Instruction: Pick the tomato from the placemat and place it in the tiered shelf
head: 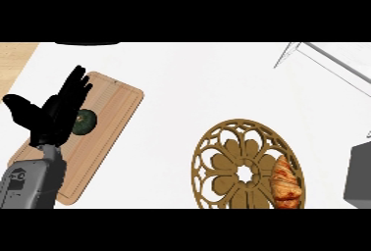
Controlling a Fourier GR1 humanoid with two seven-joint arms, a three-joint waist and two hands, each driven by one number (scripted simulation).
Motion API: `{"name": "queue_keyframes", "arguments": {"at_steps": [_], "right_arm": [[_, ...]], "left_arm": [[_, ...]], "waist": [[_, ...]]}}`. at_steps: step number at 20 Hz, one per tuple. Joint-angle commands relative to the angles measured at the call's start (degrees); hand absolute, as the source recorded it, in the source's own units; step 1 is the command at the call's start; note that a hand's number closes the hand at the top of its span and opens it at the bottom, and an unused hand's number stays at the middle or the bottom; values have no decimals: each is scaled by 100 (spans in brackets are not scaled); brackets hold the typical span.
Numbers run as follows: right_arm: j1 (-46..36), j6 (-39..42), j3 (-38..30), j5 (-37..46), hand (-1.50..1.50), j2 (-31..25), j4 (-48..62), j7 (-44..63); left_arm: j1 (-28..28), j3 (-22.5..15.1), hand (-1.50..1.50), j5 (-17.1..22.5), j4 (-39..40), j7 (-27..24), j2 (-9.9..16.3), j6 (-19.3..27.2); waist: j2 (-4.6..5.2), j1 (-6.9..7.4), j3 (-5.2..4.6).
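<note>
Only left hand [54, 115] in view, fingers spread and straight over wooden placemat [109, 132], partly covering dark green tomato [85, 121] near its middle. Bare white worktop [196, 83] between placemat's right edge and shelf frame [319, 54]; croissant [285, 182] on round trivet [243, 169].

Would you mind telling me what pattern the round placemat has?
The round placemat is tan-brown with an openwork flower and arch pattern, seen in the head view.

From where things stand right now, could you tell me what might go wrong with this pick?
1. The left hand hangs open over the dark green round item on the wooden board, the tomato to be picked.
2. The hand hides part of that item, so alignment is hard to judge.
3. The wire shelf lies far across the counter, beyond the round placemat holding the croissant.
</note>
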Motion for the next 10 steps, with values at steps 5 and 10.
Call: {"name": "queue_keyframes", "arguments": {"at_steps": [5, 10], "right_arm": [[-705, -275, 298, 749, 150, -401, 2478, -1797], [-1258, -490, 423, 1000, 150, -514, 3590, -2487]], "left_arm": [[75, -45, 0, -31, -444, 329, -53, 102], [-2, -75, 0, -98, -274, 231, -93, 63]], "waist": [[7, 63, 4], [18, 77, 4]]}}
